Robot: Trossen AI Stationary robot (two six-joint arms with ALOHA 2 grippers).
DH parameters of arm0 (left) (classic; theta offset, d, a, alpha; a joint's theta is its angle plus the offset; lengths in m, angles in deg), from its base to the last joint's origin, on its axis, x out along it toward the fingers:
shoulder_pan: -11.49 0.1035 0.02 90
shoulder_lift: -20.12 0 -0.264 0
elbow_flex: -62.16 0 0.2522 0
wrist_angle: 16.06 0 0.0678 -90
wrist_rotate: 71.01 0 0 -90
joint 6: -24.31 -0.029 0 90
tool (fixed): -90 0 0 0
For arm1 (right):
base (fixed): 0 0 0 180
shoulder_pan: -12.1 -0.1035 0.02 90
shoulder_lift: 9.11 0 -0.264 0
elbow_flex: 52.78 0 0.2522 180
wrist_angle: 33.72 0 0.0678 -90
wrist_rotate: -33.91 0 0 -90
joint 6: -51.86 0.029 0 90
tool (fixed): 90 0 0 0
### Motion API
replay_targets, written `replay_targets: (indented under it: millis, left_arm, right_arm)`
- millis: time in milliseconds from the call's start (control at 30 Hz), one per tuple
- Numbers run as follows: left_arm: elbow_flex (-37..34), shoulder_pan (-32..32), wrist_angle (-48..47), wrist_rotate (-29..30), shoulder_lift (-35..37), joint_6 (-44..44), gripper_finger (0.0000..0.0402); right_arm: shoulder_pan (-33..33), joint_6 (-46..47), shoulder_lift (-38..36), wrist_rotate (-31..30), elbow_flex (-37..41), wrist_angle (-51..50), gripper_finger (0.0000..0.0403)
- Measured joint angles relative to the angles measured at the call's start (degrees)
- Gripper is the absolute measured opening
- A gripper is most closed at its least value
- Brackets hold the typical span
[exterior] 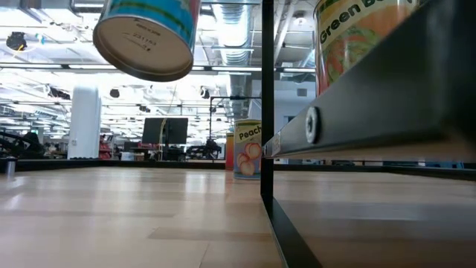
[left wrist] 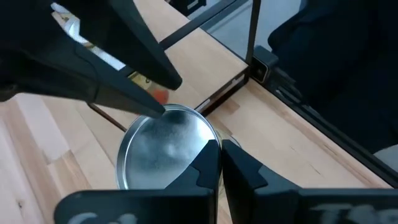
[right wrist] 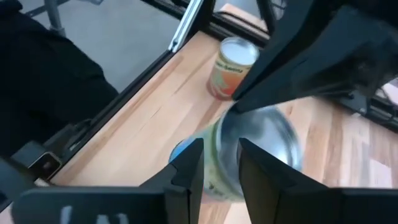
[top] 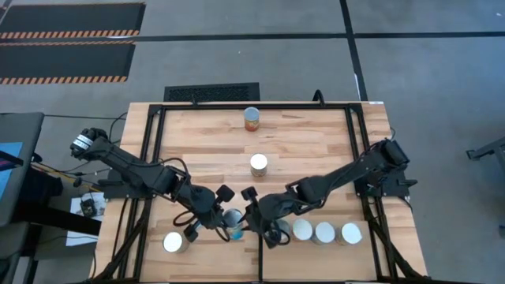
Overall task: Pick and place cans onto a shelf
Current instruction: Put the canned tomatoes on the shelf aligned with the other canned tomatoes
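High view: left end effector (top: 211,222) clenched, right end effector (top: 254,225) released; both meet at a blue-labelled can (top: 233,222) at the surface's (top: 300,142) 6 o'clock. Low view: that can (exterior: 147,36) hangs tilted, airborne. Wrist views: fingers flank it.

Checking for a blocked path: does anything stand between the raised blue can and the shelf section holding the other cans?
The black divider bar and the right arm separate the blue can from the shelf; the right tool hangs open at the can.

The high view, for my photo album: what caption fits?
Both grippers, left and right, meet over a blue-labelled can at the table's front edge.
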Motion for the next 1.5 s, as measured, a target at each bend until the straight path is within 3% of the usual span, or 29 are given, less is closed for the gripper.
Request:
replay_targets:
  millis: [233, 800, 900, 1100, 1500]
  left_arm:
    - [0.0, 0.8, 0.6, 0.1, 0.0, -0.2, 0.0]
    - [0.0, 1.3, 4.9, 0.0, -0.1, -0.5, 0.0]
    - [0.0, 1.3, 5.5, 0.1, -0.1, -0.5, 0.0]
    - [0.0, 1.3, 5.7, 0.6, -0.1, -0.5, 0.0]
    - [0.0, 1.3, 9.8, 5.9, 0.6, 1.1, 0.0006]
  right_arm:
    - [0.3, 0.0, -0.1, 0.9, -0.1, -0.7, 0.0098]
    - [1.0, 0.5, -0.2, 0.9, -0.1, -1.8, 0.0094]
    - [1.1, 0.5, -0.2, 1.0, -0.1, -2.0, 0.0078]
    - [1.1, 0.3, -0.1, 1.3, -0.1, -2.1, 0.001]
    - [1.0, -0.5, -0.1, 0.1, 0.0, -2.3, 0.0004]
